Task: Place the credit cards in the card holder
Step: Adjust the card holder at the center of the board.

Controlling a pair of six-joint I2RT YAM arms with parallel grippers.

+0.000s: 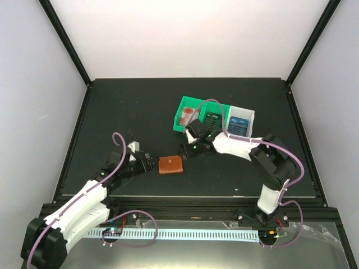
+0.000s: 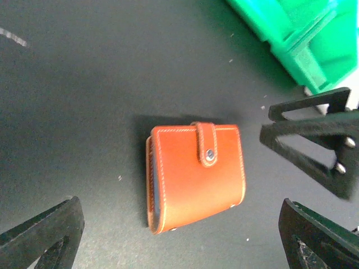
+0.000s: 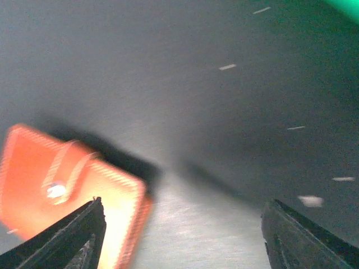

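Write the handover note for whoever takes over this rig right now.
Left gripper: open, empty, just left of the card holder.
Right gripper: open, empty, close to the holder's right side.
Card holder: flat on the table, strap snapped shut.
Credit cards: red cards and dark cards in the green bin, blue cards in the white bin.
Done: nothing to see yet.
Left: open the holder, load the cards.

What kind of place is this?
Probably a robot lab booth: white walls box in a black table, with a left arm and a right arm bolted at its near edge.
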